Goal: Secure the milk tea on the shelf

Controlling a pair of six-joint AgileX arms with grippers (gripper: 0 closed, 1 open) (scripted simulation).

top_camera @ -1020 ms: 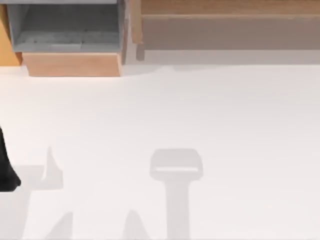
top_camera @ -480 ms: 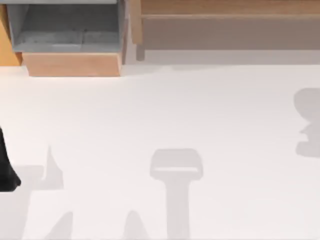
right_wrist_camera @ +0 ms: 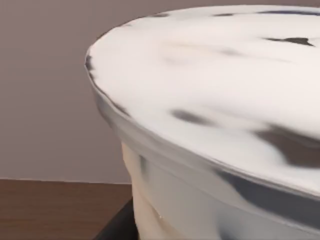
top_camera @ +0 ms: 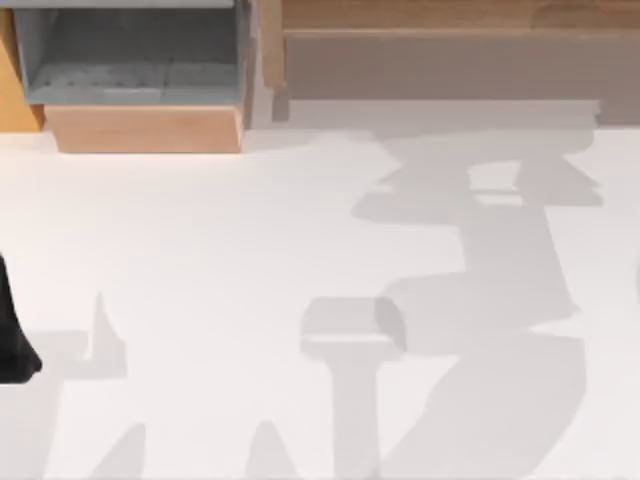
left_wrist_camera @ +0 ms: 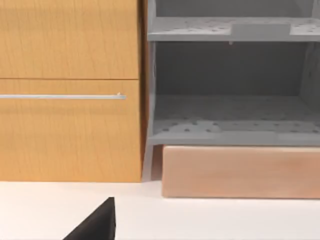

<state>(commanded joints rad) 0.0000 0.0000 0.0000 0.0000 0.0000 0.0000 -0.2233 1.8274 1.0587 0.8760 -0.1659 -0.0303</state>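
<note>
Because the milk tea [right_wrist_camera: 215, 125] must end up on the shelf [top_camera: 440, 15], the cup sits right before the right arm's camera above brown wood; I cannot tell how either tool is set.

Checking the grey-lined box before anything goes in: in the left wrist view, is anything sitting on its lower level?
No. The grey-lined box shows bare speckled grey flooring across its lower level.

white table [top_camera: 200, 230], orange cabinet [left_wrist_camera: 70, 90], grey-lined box [top_camera: 135, 60]

Rendered tabletop scene: white table [top_camera: 200, 250], wooden shelf [top_camera: 440, 15], grey-lined box [top_camera: 130, 60]
</note>
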